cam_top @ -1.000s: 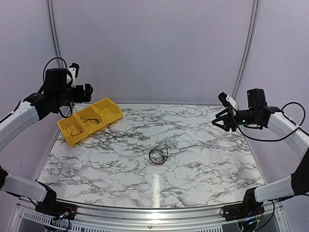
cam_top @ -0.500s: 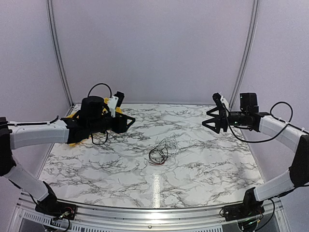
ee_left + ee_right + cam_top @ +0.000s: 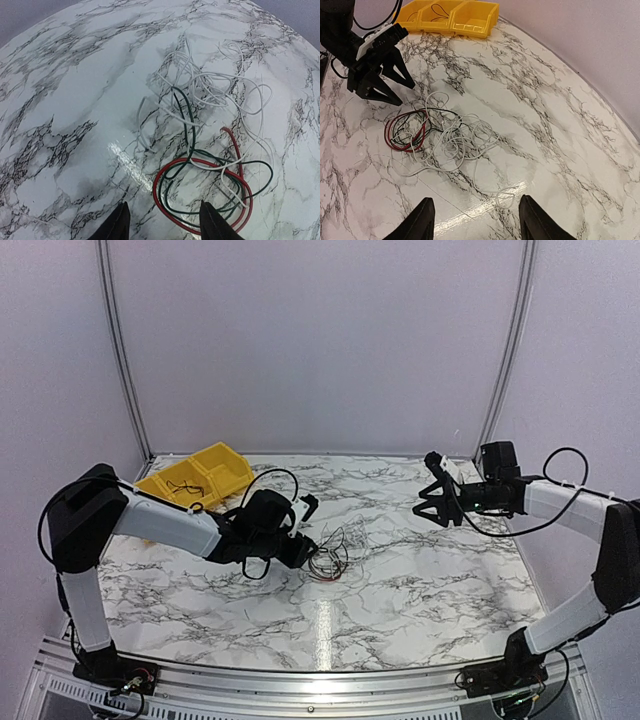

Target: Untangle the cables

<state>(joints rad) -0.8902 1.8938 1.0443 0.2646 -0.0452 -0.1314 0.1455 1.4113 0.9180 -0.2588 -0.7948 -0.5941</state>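
The cables [image 3: 333,555] [image 3: 205,165] [image 3: 435,132] are lying in one loose tangle on the marble desk [image 3: 420,580] [image 3: 75,75] [image 3: 560,125], well apart from the yellow bin [image 3: 228,480] [image 3: 475,26], out toward the middle of the desk and nearer the arm bases than the bin is. The tangle is showing thin white strands looping over one another on the side away from the bin, with a red strand and a dark green strand curling into rounder loops at the other end.

The left pincer [image 3: 303,546] [image 3: 164,207] [image 3: 402,92] is sitting between the yellow bin and the tangle, just beside the red loops, low over the desk. Its jaws are standing part open and are gripping nothing; in the left wrist view the red and green loops are lying just ahead of the two dark fingertips, not between them.

The right pincer [image 3: 428,490] [image 3: 475,210] is hanging on the far side of the tangle from the yellow bin, well apart from both and raised above the desk. Its jaws are also standing part open and are carrying nothing

A few thin dark wires are resting inside the compartments of the yellow bin
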